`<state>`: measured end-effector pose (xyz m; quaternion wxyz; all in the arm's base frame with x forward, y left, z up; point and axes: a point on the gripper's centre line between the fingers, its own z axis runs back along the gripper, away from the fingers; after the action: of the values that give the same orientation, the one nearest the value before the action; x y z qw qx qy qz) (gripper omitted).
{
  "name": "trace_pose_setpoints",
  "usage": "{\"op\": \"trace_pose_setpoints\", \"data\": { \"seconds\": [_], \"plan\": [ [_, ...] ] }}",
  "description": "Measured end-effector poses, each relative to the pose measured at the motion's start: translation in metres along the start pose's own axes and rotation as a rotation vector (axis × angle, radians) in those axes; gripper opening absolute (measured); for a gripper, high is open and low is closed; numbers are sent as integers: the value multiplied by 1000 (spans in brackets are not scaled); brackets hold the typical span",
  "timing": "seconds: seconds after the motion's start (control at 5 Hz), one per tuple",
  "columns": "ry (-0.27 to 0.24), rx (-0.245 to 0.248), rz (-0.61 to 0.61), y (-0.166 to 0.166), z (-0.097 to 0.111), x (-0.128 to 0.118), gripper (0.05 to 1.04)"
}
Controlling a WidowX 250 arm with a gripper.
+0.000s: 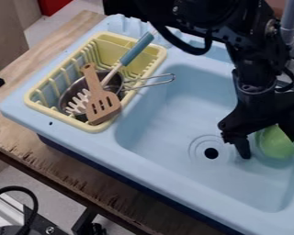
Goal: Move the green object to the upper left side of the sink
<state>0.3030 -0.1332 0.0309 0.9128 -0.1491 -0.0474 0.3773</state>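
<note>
the green object (277, 146) is located in the right part of the sink (137, 158) basin, beside the drain hole (211, 153). the gripper (269, 146) is positioned at the object, jaws wide apart; contact cannot be determined. left of the basin, the yellow rack (97, 128) contains a metal pan (115, 82) and a brown slotted spatula (103, 106).

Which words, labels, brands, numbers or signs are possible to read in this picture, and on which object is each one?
There are none that I can read.
Sink, green bowl, dish rack, slotted spatula: no readable writing.
Robot arm: small pale specks, too small to tell if they are print.
</note>
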Motion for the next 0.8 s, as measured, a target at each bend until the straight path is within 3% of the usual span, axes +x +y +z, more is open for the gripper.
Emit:
{"op": "trace_pose_setpoints", "data": {
  "seconds": [0.2,0.4,0.8],
  "plan": [
    [17,-2,18,1,0,-1,710],
    [25,9,26,10,6,0,660],
    [-62,118,120,30,38,9,659]
  ]
}}
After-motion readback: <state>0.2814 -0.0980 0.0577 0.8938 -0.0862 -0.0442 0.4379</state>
